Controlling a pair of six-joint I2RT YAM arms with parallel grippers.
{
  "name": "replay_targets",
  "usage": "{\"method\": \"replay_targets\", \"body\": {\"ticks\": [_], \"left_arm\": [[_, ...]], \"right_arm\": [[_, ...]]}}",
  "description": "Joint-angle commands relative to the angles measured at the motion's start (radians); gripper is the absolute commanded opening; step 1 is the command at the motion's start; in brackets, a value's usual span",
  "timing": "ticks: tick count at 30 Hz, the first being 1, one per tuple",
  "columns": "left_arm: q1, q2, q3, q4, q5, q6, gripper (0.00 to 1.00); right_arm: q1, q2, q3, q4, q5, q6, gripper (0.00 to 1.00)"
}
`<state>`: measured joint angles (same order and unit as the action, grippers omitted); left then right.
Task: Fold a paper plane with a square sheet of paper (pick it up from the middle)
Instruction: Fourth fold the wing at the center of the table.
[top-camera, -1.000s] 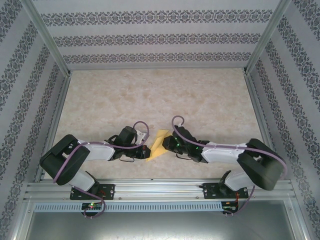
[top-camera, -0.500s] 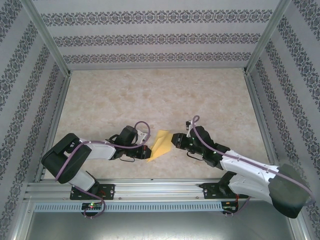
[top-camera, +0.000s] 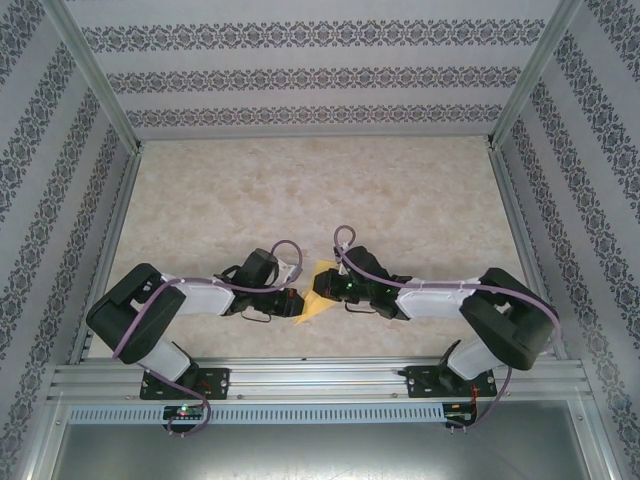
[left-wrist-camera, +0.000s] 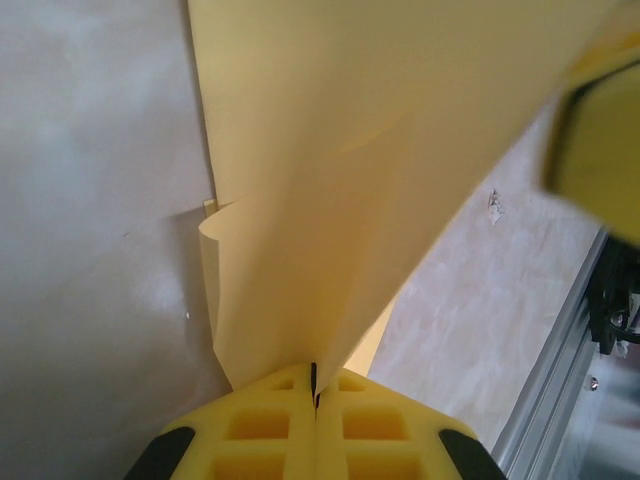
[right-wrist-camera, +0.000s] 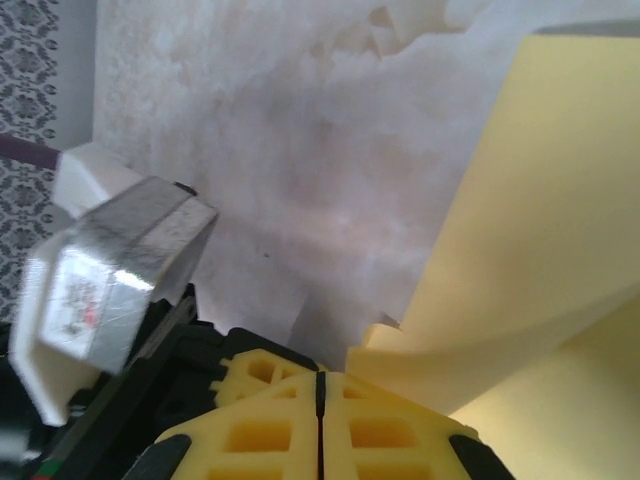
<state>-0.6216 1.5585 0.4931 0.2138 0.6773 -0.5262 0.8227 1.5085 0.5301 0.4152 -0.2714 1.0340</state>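
Observation:
The yellow paper (top-camera: 321, 270), folded into a narrow pointed dart with layered flaps, hangs just above the marbled table near its front edge. My left gripper (top-camera: 294, 299) is shut on the paper's lower end; in the left wrist view the paper (left-wrist-camera: 330, 200) rises straight out of the closed pads (left-wrist-camera: 315, 385). My right gripper (top-camera: 320, 286) sits close to the left one, but higher and apart from it. Its jaws (right-wrist-camera: 320, 385) are shut with a bare slit between them. The paper (right-wrist-camera: 540, 230) lies beside and over its right-hand finger. One right finger (left-wrist-camera: 600, 130) shows blurred.
An aluminium rail (top-camera: 320, 375) runs along the near edge, close below the grippers, and shows as the rail (left-wrist-camera: 560, 380) in the left wrist view. Patterned walls (top-camera: 320, 80) and metal posts enclose the table (top-camera: 320, 190). The left wrist camera housing (right-wrist-camera: 110, 270) sits close to my right fingers.
The right arm swung out to the right, away from the paper, then came back against it, and its jaws closed fully. The left gripper kept hold of the paper and barely moved.

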Motion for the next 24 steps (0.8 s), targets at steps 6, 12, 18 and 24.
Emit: {"method": "replay_targets", "body": {"ticks": [6, 12, 18, 24], "left_arm": [[0.005, 0.078, 0.037, -0.087, 0.033, -0.021, 0.0], [0.005, 0.132, 0.069, -0.117, 0.058, -0.045, 0.0], [0.006, 0.162, 0.073, -0.126, 0.052, -0.072, 0.0], [0.008, 0.195, 0.085, -0.149, 0.043, -0.093, 0.0]], "right_arm": [[-0.029, 0.056, -0.007, 0.054, 0.06, 0.053, 0.09], [-0.056, 0.082, 0.017, 0.004, 0.047, 0.019, 0.1], [-0.078, 0.121, 0.021, 0.045, -0.001, 0.018, 0.11], [-0.093, 0.098, 0.03, -0.01, 0.005, -0.009, 0.13]]}}
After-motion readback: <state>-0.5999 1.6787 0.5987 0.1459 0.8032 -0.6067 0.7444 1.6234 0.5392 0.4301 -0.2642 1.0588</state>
